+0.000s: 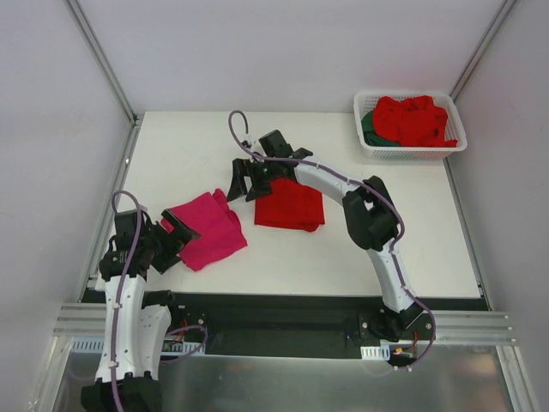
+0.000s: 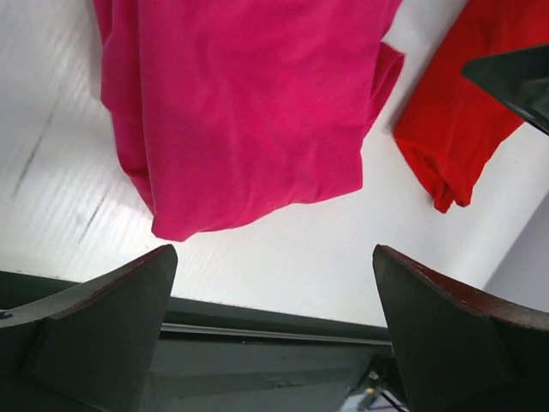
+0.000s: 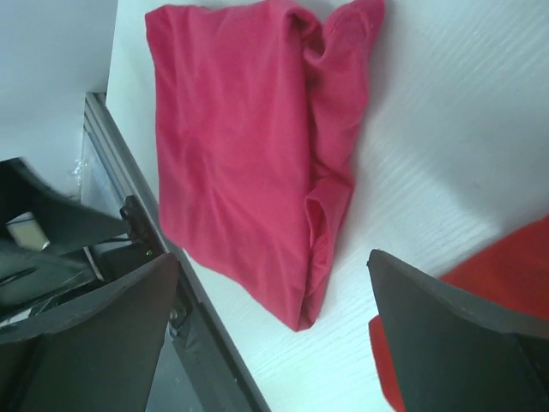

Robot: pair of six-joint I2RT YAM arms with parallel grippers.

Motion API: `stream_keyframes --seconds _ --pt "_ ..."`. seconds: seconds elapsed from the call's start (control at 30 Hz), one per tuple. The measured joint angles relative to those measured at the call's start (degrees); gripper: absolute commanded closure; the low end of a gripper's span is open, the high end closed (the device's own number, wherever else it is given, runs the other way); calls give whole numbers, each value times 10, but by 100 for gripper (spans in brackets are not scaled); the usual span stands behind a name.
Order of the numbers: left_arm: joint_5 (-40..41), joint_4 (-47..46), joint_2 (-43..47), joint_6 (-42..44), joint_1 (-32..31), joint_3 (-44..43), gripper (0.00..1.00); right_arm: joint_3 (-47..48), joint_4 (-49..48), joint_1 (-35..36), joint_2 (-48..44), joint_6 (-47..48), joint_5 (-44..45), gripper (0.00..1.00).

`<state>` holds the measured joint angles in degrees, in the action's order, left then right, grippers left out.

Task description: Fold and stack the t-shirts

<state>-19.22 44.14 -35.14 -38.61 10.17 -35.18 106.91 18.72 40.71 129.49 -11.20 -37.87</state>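
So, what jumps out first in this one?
A folded magenta t-shirt and a folded red t-shirt lie apart mid-table, magenta on the left, not yet stacked. A white basket at the back right corner holds crumpled red cloth and some green cloth.

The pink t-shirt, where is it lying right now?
In the top view the folded pink t-shirt lies on the left of the white table, right by the open left gripper, with a folded red t-shirt a small gap away on its right.
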Motion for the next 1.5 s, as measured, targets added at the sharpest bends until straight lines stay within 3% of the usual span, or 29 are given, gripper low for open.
stream_keyframes --seconds 0.17,0.3,0.87,1.07,1.5 --pt "-76 -14 -11 -13 73 66 0 -24 1 0 -26 0 -14 4" --pt "-82 -20 -24 -14 79 68 1 -30 0 0 -35 -1 -21 4" --pt "32 -2 -258 21 97 -57 1 -80 -27 0 -39 -31 -44 4" --pt "20 -11 -327 64 139 -82 1 -73 -38 0 -21 -39 -56 4" --pt "-40 -42 -475 143 139 -139 1 -53 -34 0 9 -46 -61 4"
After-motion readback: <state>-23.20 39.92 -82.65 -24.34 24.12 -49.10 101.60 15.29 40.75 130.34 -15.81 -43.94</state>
